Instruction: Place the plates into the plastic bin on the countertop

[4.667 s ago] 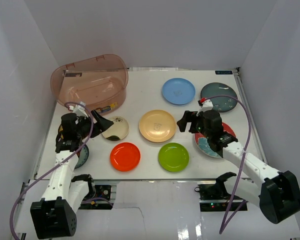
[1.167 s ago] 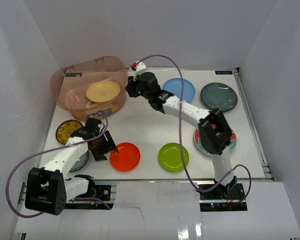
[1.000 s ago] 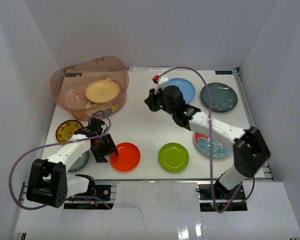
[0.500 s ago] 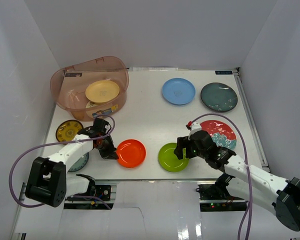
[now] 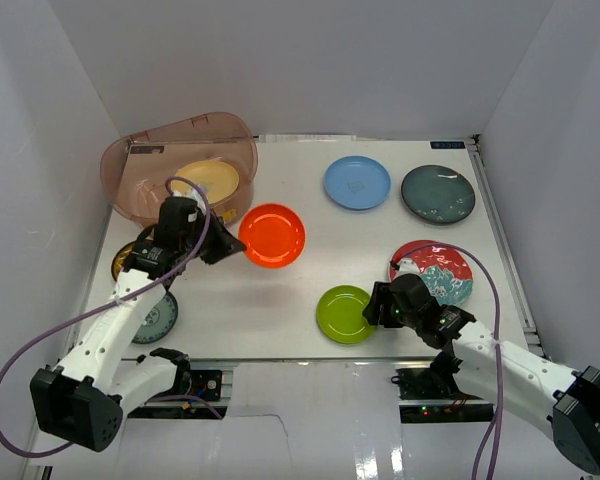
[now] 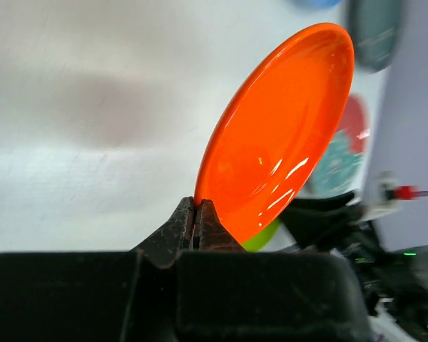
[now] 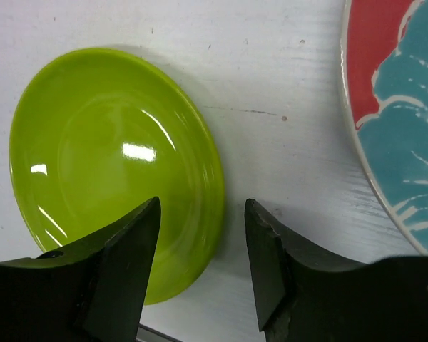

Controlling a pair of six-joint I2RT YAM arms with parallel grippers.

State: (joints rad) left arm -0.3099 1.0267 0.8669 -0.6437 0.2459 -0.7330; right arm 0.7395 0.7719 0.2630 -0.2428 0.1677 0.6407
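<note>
Left jaws pinched shut on rim of glossy orange-red round plate [image 5: 272, 235], held tilted in air; translucent pinkish plastic bin [image 5: 140, 172] just beside them, so next swing over, release. Right jaws open astride shiny green round plate [image 7: 114, 171] rim; likely close next.

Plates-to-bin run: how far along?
Done: a tan-yellow plate and a cream plate lie in the plastic bin. In hand: left hand grips the orange plate's rim near the bin; right hand open astride the green plate's edge. Left: blue plate, dark teal plate, floral plate, yellow patterned plate, grey patterned plate.
</note>
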